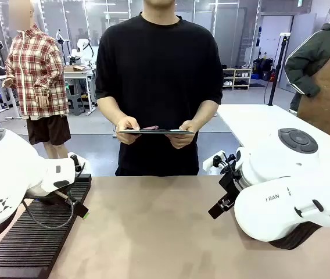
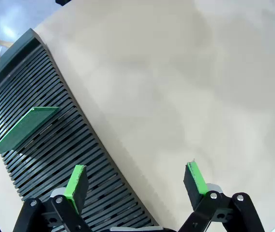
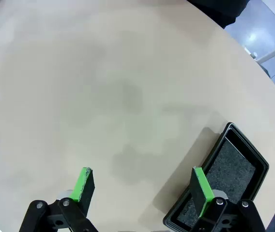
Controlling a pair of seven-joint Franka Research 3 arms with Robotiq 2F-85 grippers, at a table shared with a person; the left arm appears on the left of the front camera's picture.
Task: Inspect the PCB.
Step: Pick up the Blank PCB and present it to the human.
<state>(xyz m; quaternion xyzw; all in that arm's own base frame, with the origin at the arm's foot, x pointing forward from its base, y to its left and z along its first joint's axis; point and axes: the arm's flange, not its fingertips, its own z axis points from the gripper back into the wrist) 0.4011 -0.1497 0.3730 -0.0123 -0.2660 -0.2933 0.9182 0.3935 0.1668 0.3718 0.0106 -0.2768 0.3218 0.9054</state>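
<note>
The PCB [image 2: 23, 129], a thin green board with a fine dotted face, stands tilted in the slots of a black ribbed rack [image 2: 65, 145], toward the rack's far left end in the left wrist view. My left gripper [image 2: 136, 182] hangs open above the rack's near edge and the bare table, well apart from the board, with nothing between its green pads [image 2: 77, 183]. My right gripper [image 3: 142, 187] is also open and empty over the tan tabletop.
Across the table a person holds a dark-rimmed clipboard [image 1: 153, 131] flat in both hands at chest height. A black tray with a grey foam lining [image 3: 227, 176] lies beside my right gripper. The black rack [image 1: 37, 232] sits at the table's left under my left arm.
</note>
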